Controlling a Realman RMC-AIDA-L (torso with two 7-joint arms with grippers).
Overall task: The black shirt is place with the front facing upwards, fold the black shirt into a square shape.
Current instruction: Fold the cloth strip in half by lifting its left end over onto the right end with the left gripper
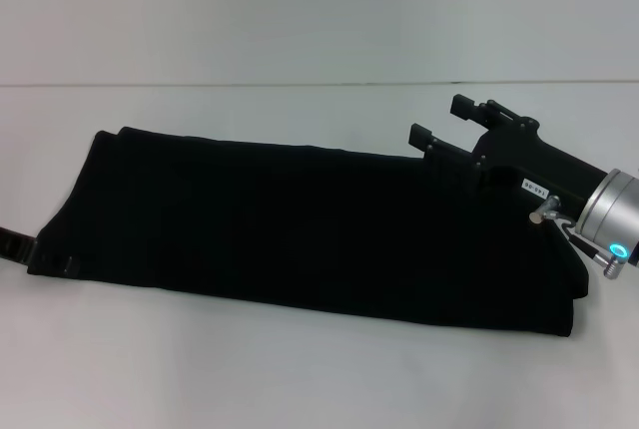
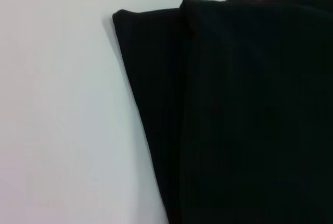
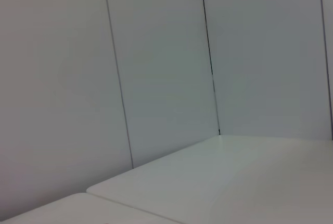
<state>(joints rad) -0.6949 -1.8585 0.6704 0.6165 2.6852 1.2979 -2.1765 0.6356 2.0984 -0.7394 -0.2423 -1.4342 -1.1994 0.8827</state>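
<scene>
Shirt status: the black shirt point(image 1: 300, 224) lies flat on the white table point(image 1: 300, 379) as a long folded band, running from about 9 o'clock to 4 o'clock across the head view, slightly tilted so the left end sits higher on its far edge. No lettering visible on the exposed face, just plain black fabric. Folded layers show at the left end: left wrist view has two stacked edges of the shirt point(image 2: 250, 114), one corner stepped just inside the other, with bare table point(image 2: 62, 109) beside them. Right gripper point(image 1: 447, 122) comes in from 3 o'clock, wrist raised, fingers pointing toward 10 o'clock over the far right edge of the shirt; its two fingers are spread with a clear gap and nothing between them. Can't tell from this angle whether the lower finger touches the cloth. Right wrist view shows only table surface point(image 3: 250, 182) and the wall panels point(image 3: 156, 67) behind it. Left gripper: a dark sliver at the 9 o'clock frame edge next to the shirt's left end may be it; can't tell its finger state.
</scene>
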